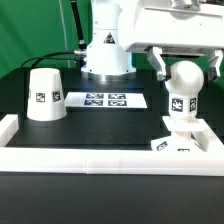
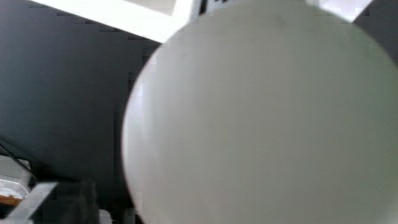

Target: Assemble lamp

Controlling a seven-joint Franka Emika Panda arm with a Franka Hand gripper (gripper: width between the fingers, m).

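Note:
The white bulb point(image 1: 184, 82) stands upright with its stem on the flat square base point(image 1: 172, 146), at the exterior view's right, just behind the front rail. My gripper point(image 1: 185, 64) is open, one finger on each side of the bulb's round head, with small gaps showing. The cone shade point(image 1: 45, 95) stands alone at the exterior view's left, wide end down. In the wrist view the bulb's head point(image 2: 249, 120) fills most of the picture, very close and blurred; my fingertips do not show clearly there.
The marker board point(image 1: 105, 100) lies flat between the shade and the bulb. A long white rail point(image 1: 90, 159) runs along the front and another point(image 1: 8, 127) along the left. The arm's white base point(image 1: 105, 50) stands behind.

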